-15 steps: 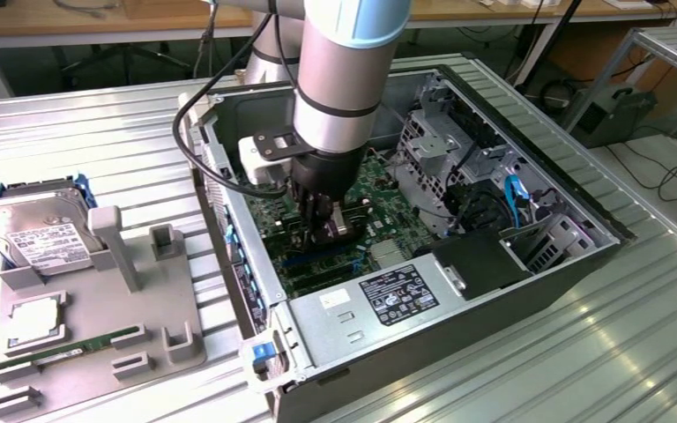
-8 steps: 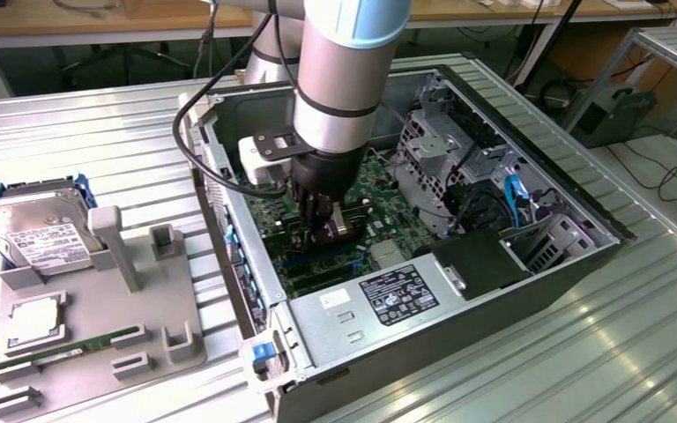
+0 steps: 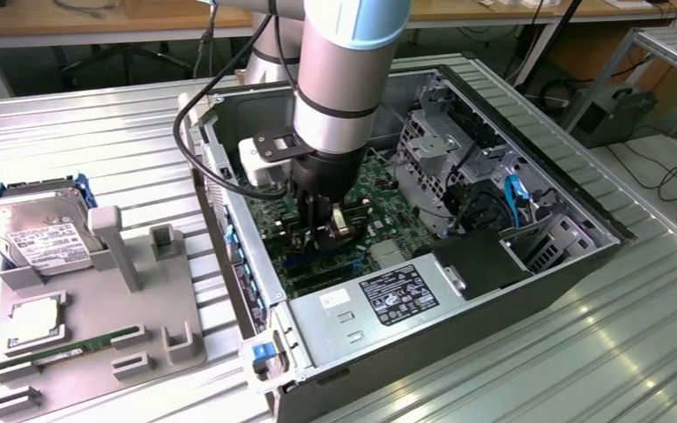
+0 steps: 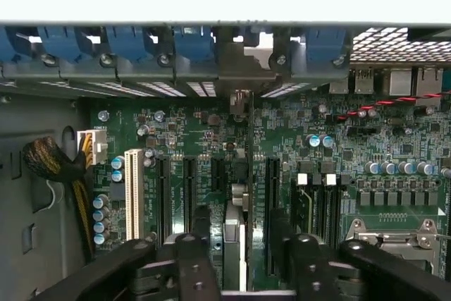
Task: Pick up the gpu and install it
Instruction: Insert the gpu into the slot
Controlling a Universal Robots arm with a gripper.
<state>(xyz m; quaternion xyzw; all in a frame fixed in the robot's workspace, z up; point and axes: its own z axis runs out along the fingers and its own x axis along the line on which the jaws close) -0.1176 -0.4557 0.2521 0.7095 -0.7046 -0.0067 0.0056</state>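
Observation:
My gripper reaches down into the open computer case, low over the green motherboard. In the wrist view the gpu appears edge-on as a thin dark card. It runs from between my black fingers out to the case's rear wall, upright among the black expansion slots. Its silvery bracket end meets the rear slot opening under the blue latches. My gripper is part open around the gpu, one finger on each side.
A grey fixture on the exterior view's left carries a hard drive, a processor chip and a green memory stick. Inside the case are the power supply, a drive cage, a white slot and a braided cable bundle.

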